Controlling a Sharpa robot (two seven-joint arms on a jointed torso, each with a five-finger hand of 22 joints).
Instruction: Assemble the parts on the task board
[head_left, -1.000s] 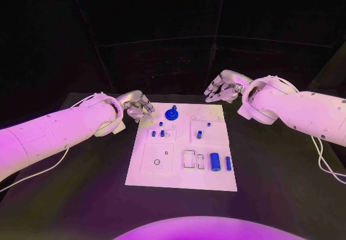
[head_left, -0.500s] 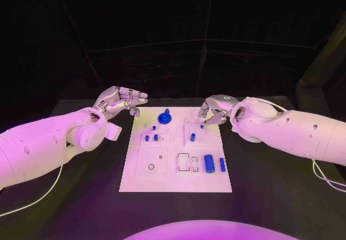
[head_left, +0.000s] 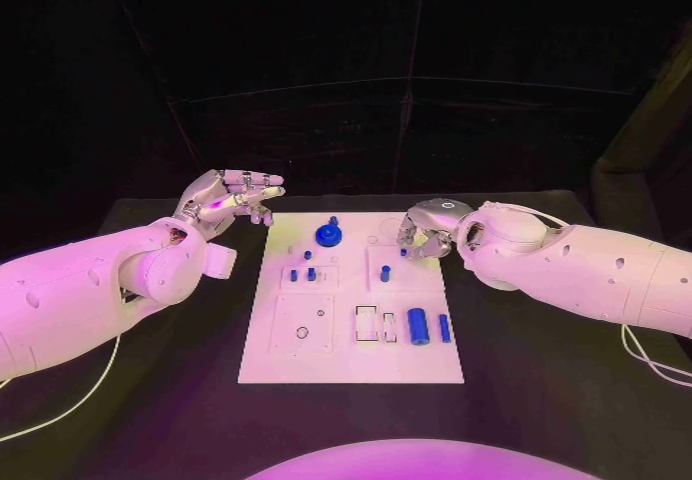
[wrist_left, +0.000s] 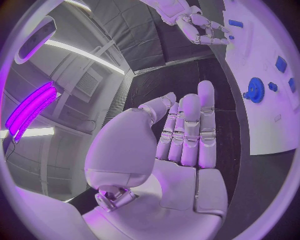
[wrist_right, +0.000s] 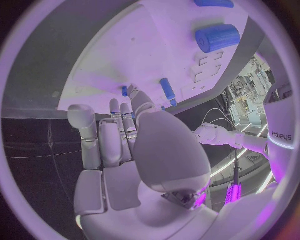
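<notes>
Hands have shifted: right hand (head_left: 423, 229) came down over the board's (head_left: 351, 360) far right corner, fingers curled, empty; left hand (head_left: 228, 198) lifted off beside it, spread, empty. Blue parts (head_left: 418, 326) lie untouched, so a pick looks close

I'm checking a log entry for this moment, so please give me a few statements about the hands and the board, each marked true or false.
1. The left hand holds a blue part. False: it holds nothing, fingers apart.
2. The right hand hangs over the task board's far right corner. True.
3. The large blue cylinder lies on the board's near right area. True.
4. The round blue knob part sits off the board on the black table. False: it is on the board's far edge.
</notes>
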